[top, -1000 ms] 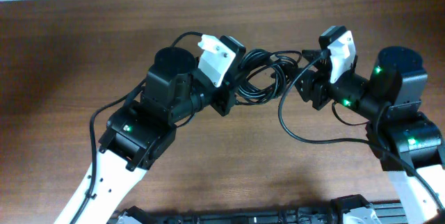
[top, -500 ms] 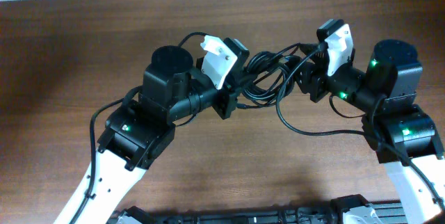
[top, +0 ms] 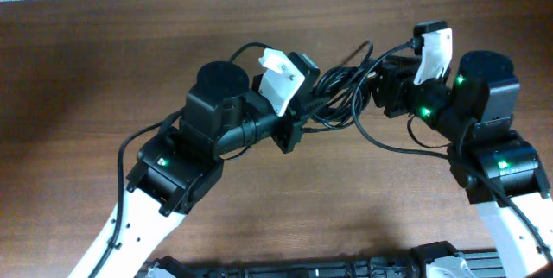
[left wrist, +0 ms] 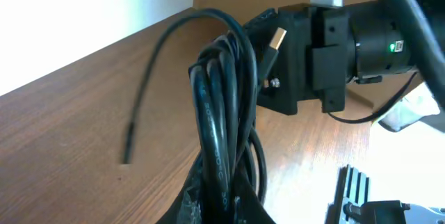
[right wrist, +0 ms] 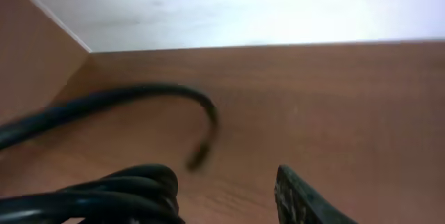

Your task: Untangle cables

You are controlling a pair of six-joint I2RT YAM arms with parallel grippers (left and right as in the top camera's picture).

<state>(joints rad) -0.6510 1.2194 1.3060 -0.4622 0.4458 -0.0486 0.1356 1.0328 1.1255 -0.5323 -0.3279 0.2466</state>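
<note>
The cables (top: 335, 90) are a bundle of thin black cords hanging between my two grippers near the table's far edge. My left gripper (top: 296, 104) is shut on the bundle, which rises out of its jaws in the left wrist view (left wrist: 224, 113). A gold plug (left wrist: 277, 40) sticks up beside the black body of my right gripper (top: 380, 90). In the right wrist view one finger (right wrist: 300, 200) shows on the right and the bundle (right wrist: 111, 195) lies on the left, with a gap between them. A loose cord end (right wrist: 199, 156) hangs over the table.
One cord loops from the camera on my right wrist over the brown wooden table (top: 104, 62) toward the right arm's base (top: 393, 144). The table's far edge meets a white wall. Dark equipment lies along the near edge (top: 302, 269).
The right gripper has moved toward the table's far edge and the left one slightly toward the near edge. The bundle between them has bunched up tighter, and the right wrist has turned more upright.
</note>
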